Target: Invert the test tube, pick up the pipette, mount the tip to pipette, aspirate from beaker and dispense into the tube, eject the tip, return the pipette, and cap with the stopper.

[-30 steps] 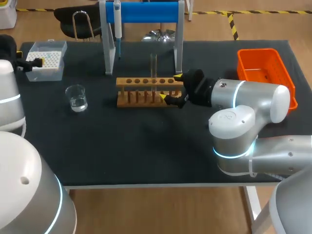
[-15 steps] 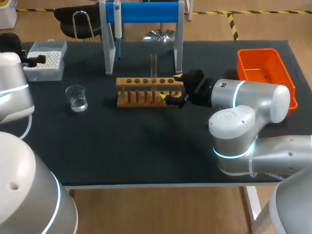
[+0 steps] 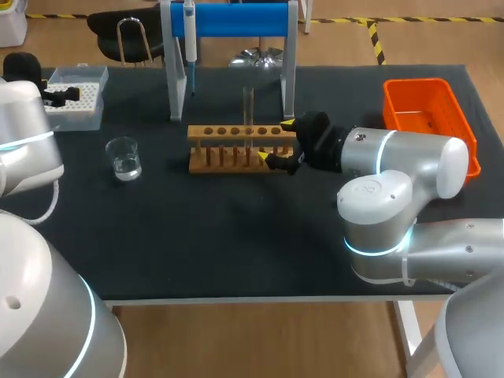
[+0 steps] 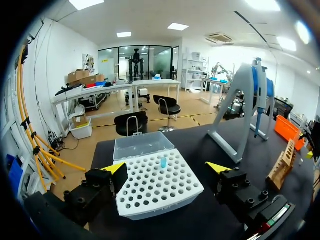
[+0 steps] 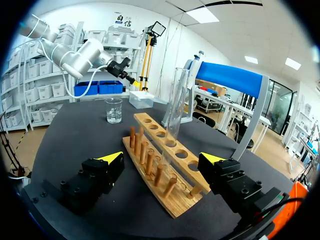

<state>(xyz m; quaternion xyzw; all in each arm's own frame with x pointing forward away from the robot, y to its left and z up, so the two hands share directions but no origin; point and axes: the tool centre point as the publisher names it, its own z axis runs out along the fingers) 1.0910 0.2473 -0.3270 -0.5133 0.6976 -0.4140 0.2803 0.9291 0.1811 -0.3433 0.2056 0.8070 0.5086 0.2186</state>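
A table covered with black cloth (image 3: 236, 236) is seen, and a wooden rack (image 3: 236, 150) stands near its middle. The test tube (image 3: 248, 106) stands upright in one of the rack's holes, with its upper part free above the wood. The right gripper (image 3: 276, 140) is spread wide at the rack's end, one yellow tip at each side, and nothing is gripped. The left gripper (image 4: 167, 167) is also opened wide, above the tip box (image 3: 75, 110) at the far left corner, and it is empty. The pipette (image 3: 189, 47) hangs on the blue stand (image 3: 236, 20) behind the rack.

The tube is judged to be thin glass: light, stiff, smooth and easily cracked (a hard squeeze is to be avoided). It should be taken at the free upper part, from two opposite sides, and lifted straight, so that the rack is not dragged. The pipette is judged light and rigid; its thick body is the place to be held.
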